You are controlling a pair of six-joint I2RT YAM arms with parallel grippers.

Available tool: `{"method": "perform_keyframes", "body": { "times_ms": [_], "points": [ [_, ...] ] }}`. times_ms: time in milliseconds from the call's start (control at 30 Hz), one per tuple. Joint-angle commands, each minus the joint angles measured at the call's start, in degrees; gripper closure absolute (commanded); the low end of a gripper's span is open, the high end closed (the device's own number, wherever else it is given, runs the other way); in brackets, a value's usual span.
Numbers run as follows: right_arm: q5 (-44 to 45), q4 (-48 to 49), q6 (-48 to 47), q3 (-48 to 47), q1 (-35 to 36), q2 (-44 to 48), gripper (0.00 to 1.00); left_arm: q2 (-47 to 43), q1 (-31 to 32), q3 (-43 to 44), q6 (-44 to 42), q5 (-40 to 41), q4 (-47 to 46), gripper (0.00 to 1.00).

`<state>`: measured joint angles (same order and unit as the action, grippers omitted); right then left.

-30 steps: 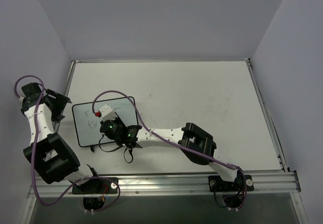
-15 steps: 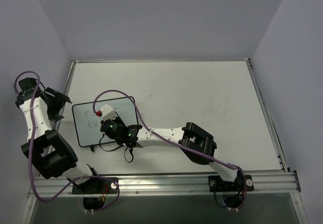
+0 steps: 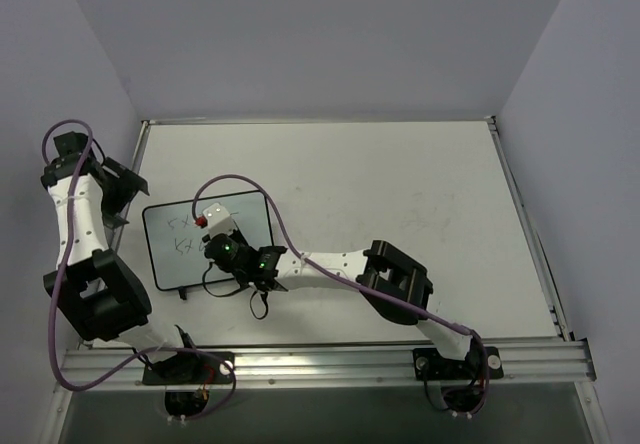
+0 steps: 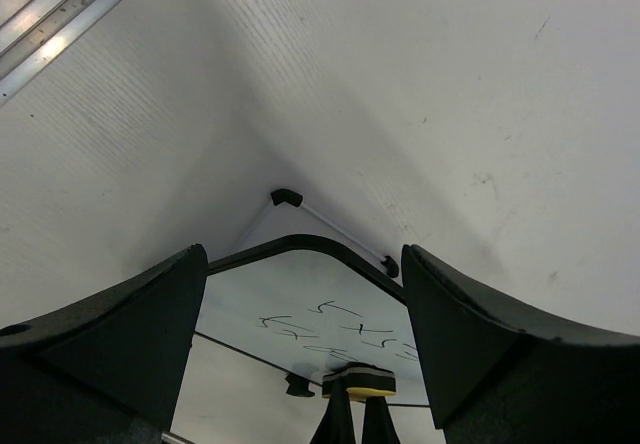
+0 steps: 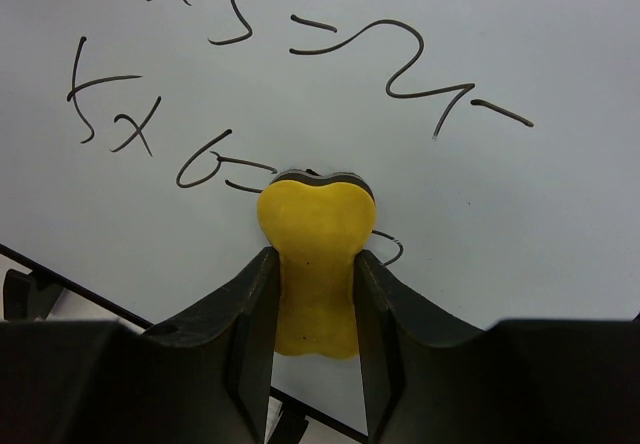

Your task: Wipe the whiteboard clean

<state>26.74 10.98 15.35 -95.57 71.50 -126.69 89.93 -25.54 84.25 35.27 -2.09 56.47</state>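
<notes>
The whiteboard lies flat at the table's left, with black handwriting on it. My right gripper is over its near right part, shut on a yellow eraser block with a black pad. The pad presses on the board at the end of a line of writing. My left gripper is open and empty. It hovers just off the board's far left corner and does not touch it. In the left wrist view the board and the eraser show between the open fingers.
A metal rail runs along the near edge with both arm bases on it. The purple cable of the right arm arcs over the board's far right corner. Grey walls close in the left, right and back.
The left arm's wrist has swung toward the back and its gripper has shifted slightly farther along the board's left edge. The right gripper with the eraser has slid a little to the right.
</notes>
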Motion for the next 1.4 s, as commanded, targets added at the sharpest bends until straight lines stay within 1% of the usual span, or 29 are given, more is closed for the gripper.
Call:
{"method": "perform_keyframes", "body": {
  "times_ms": [0, 100, 300, 467, 633, 767, 867, 900, 967, 1000, 1033, 1133, 1367],
  "points": [
    [-1.1, -1.3, 2.0, 3.1, -3.3, 0.4, 0.98, 1.8, 2.2, 4.6, -1.5, 6.4, 3.5, 0.12],
    [-1.5, -0.9, 2.2, 3.8, -3.6, 0.7, 0.98, 2.9, 3.0, 5.3, -2.3, 8.3, 4.4, 0.12],
    [-1.9, -0.3, 2.4, 4.3, -3.6, 1.0, 0.98, 4.6, 4.1, 3.3, -5.3, 7.8, 2.4, 0.11],
    [-2.0, -0.3, 2.7, 4.6, -3.4, 1.3, 0.98, 5.3, 5.4, 0.4, -5.1, 6.5, 0.0, 0.11],
    [-1.9, -0.3, 2.8, 4.8, -3.5, 1.2, 0.98, 5.5, 6.9, -0.2, -4.7, 6.5, -0.9, 0.12],
    [-1.9, -0.5, 2.8, 4.4, -3.5, 1.0, 0.98, 5.3, 7.0, -0.7, -4.6, 6.2, -1.4, 0.16],
    [-1.6, -0.5, 2.8, 4.2, -3.5, 0.8, 0.98, 4.9, 7.0, -1.9, -4.7, 5.6, -1.9, 0.21],
    [-1.4, -0.6, 2.8, 4.1, -3.4, 0.8, 0.98, 4.9, 7.0, -2.1, -4.7, 5.4, -2.3, 0.25],
    [-0.2, -0.8, 2.2, 3.7, -3.4, 0.8, 0.99, 4.6, 7.0, -3.1, -4.8, 5.2, -3.0, 0.27],
    [0.3, -1.0, 2.0, 3.5, -3.4, 0.7, 0.98, 4.6, 7.0, -3.5, -4.8, 5.1, -3.2, 0.31],
    [1.5, -1.5, 1.9, 3.2, -3.4, 0.8, 0.98, 4.6, 7.0, -3.7, -4.9, 4.7, -3.4, 0.33],
    [3.7, -2.5, 0.5, 1.8, -3.5, 1.0, 0.98, 4.6, 7.0, -4.4, -4.9, 4.4, -3.8, 0.35],
    [7.6, -5.4, -2.2, -3.0, -5.0, 0.8, 0.98, 3.8, 7.0, -5.4, -5.3, 3.9, -4.8, 0.36]
  ]
}}
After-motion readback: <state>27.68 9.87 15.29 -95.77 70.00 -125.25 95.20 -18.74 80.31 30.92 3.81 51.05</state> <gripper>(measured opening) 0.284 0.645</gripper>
